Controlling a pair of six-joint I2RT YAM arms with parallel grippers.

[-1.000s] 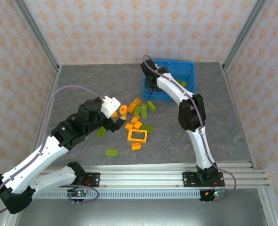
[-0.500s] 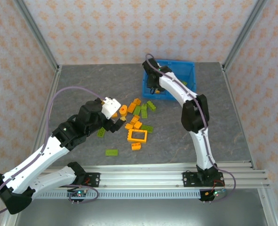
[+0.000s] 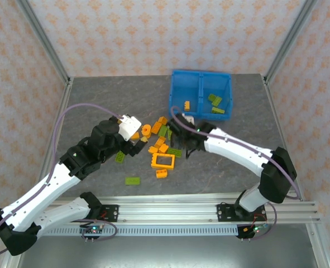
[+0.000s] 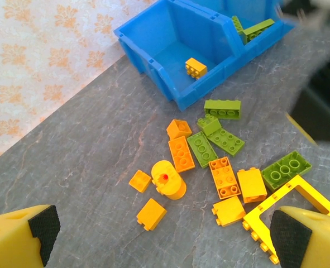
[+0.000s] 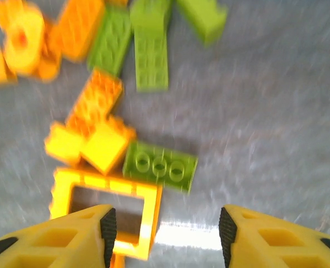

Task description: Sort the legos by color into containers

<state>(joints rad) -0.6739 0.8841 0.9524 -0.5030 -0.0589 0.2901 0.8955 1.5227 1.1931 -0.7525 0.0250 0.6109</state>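
a: what lies under my work?
b: grey mottled tabletop (image 3: 97, 100); floral wallpaper (image 3: 153, 33) behind it.
a: and my frame?
b: slanted metal posts (image 3: 44, 39) at the corners; slotted rail (image 3: 170, 209) along the near edge.

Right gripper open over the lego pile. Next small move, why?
Probably carry the right gripper on toward the near side, past the lime green rectangular brick, to the orange pieces there. The jaws stand apart and empty, and the small orange brick there has bare table on one side, the orange hollow frame close beside it. Green bricks already sit in the blue plastic bin's right compartment.
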